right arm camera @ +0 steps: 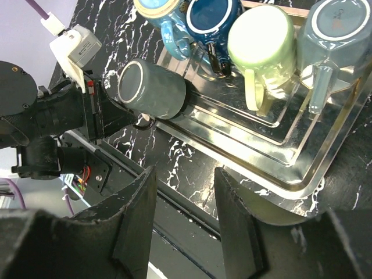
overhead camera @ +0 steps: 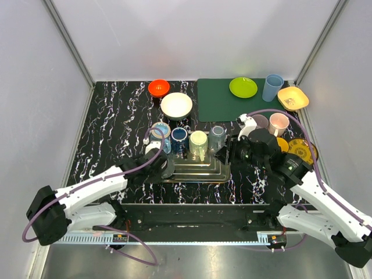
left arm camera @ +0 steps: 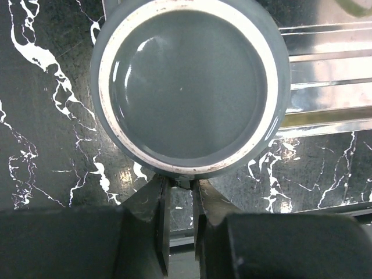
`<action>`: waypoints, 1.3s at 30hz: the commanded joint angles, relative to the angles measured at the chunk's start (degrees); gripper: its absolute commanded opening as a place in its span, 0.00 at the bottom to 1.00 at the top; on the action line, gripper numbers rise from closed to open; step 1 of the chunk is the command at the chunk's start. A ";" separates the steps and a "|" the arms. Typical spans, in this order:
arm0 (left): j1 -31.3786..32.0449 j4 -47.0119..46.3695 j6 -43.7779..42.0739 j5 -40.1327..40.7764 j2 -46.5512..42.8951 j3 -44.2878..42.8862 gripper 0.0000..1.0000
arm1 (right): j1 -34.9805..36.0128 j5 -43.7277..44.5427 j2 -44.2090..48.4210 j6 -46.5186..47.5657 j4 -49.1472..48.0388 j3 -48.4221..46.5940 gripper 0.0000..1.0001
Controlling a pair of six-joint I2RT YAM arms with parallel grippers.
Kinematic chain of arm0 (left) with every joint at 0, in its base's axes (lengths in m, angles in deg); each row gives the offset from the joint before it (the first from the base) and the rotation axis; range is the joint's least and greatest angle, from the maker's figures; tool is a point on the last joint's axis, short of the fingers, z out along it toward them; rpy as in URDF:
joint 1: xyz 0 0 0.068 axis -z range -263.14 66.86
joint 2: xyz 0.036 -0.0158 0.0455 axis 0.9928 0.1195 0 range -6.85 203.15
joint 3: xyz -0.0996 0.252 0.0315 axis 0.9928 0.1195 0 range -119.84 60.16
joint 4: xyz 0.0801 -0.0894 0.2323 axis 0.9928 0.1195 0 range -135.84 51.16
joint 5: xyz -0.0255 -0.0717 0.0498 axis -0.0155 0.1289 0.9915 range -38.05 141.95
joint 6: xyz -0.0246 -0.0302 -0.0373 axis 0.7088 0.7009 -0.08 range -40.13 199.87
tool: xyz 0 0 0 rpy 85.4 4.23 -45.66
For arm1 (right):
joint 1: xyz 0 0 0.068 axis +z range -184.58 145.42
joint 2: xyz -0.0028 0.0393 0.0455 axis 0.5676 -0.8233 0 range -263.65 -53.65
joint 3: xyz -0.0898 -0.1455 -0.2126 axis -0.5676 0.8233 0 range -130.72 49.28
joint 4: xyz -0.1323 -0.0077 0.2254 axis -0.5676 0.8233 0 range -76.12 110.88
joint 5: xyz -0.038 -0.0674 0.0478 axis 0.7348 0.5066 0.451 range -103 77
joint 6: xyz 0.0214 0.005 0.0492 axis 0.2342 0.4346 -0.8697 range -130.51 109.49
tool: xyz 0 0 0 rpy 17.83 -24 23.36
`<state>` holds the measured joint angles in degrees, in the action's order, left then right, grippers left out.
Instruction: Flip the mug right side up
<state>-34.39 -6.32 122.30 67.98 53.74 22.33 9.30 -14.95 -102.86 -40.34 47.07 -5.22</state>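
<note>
**Q:** Status of the left claw (left arm camera: 179,187)?
**A:** Clenched. In the left wrist view its fingers (left arm camera: 156,200) pinch the lower edge of the grey mug (left arm camera: 189,87), at the bottom centre of the frame.

**Q:** Position of the grey mug?
**A:** On its side, not upright. Its ringed base faces the left claw. In the right wrist view the grey mug (right arm camera: 154,90) sits at the upper left, at the near left corner of the metal tray (right arm camera: 325,157). Whether it rests on the tray or hangs above it cannot be told.

**Q:** Status of the right claw (right arm camera: 186,174)?
**A:** Released, with nothing between its fingers. It hangs over the table (overhead camera: 110,122) near the right edge of the tray.

**Q:** Contents of the tray?
**A:** Four mugs in a row along its far side. From left to right in the top view: light blue mug (overhead camera: 161,133), dark blue mug (overhead camera: 179,136), green mug (overhead camera: 198,142), pale blue mug (overhead camera: 218,135).

**Q:** Items beyond the tray?
**A:** A white bowl (overhead camera: 176,106), then an orange bowl (overhead camera: 158,88) behind it. At the upper right lies a green mat (overhead camera: 218,104) carrying a green plate (overhead camera: 243,87).
</note>
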 commanded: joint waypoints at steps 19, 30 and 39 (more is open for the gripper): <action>0.73 0.64 -4.11 7.17 1.37 -7.00 0.49 | 0.07 16.71 -1.06 -2.78 8.38 -0.61 0.53; 2.84 -1.01 -1.57 4.62 -19.87 -9.73 0.62 | -10.20 32.38 -8.35 -12.89 8.68 7.28 0.63; 2.84 -5.51 -1.22 3.75 -22.54 -7.00 0.70 | -20.76 28.67 -28.62 -10.87 -2.08 0.66 0.60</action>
<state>-31.74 -9.09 120.42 72.72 29.33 14.88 -10.70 12.98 -123.41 -51.53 50.81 3.52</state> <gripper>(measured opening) 0.693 0.604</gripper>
